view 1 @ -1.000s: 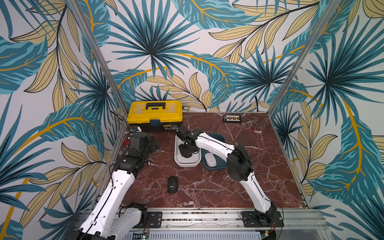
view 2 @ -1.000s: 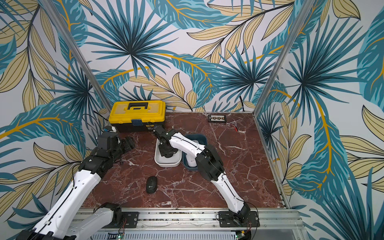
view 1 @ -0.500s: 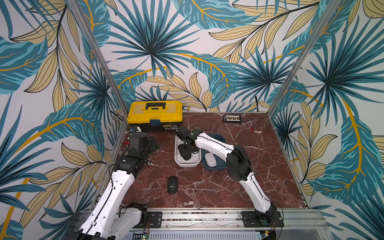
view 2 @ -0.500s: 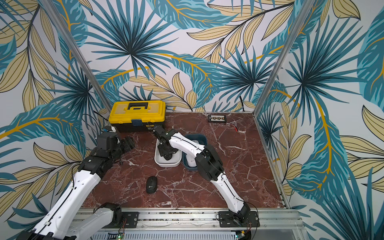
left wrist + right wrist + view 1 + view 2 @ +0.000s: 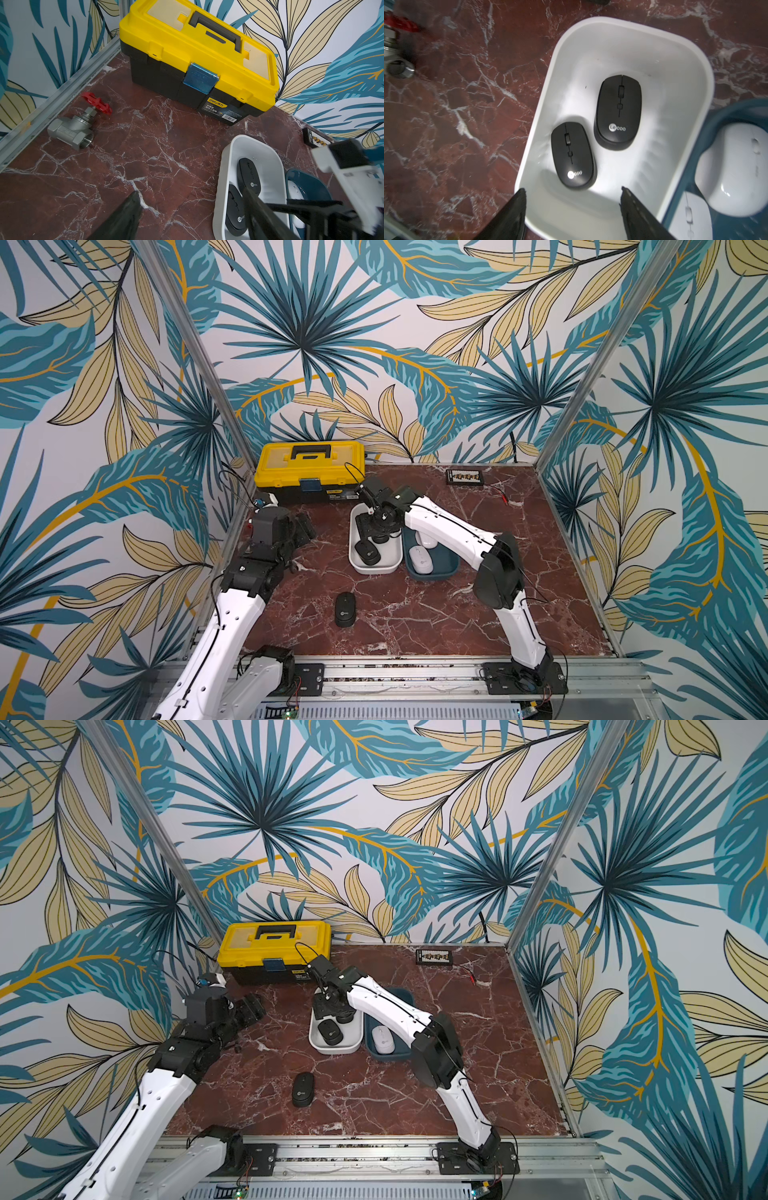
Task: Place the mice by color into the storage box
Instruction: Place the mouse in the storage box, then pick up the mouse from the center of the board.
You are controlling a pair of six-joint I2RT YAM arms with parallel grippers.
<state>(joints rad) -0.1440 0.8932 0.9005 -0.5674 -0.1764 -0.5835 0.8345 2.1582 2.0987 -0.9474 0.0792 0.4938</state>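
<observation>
Over the white bin [image 5: 623,41] the right gripper [image 5: 572,190] hangs spread, empty, black mice [image 5: 617,112] sorted below; left gripper [image 5: 191,190] spread, idle; third mouse [image 5: 345,609] near table's [image 5: 436,626] front edge.

Black mice [image 5: 617,112], white box [image 5: 633,27].

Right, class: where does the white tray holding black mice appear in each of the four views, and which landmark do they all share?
Top view: white tray mid-table, just in front of the yellow toolbox.
Top view: same place, in front of the toolbox.
Left wrist: near the toolbox's corner, two black mice inside.
Right wrist: fills the centre, both mice showing.
Shared landmark: the blue tray right beside it.
</observation>
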